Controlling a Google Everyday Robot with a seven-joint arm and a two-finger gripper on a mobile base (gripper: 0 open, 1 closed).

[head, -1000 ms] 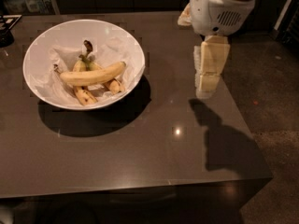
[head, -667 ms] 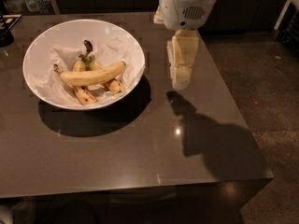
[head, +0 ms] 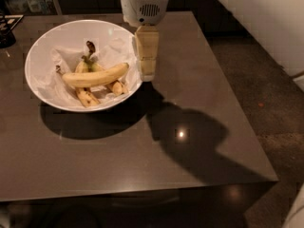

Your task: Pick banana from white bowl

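Moving left from the counter's (head: 95,170) right side, the tool (head: 147,73) now hangs at the right rim of the white bowl (head: 56,32), which sits near the far-left corner. I cannot tell whether the tool is open or closed. The banana (head: 95,76) lies untouched in the bowl across the smaller bananas (head: 88,97), so the descent, grasp and lift all remain. The arm is cut off at the top.
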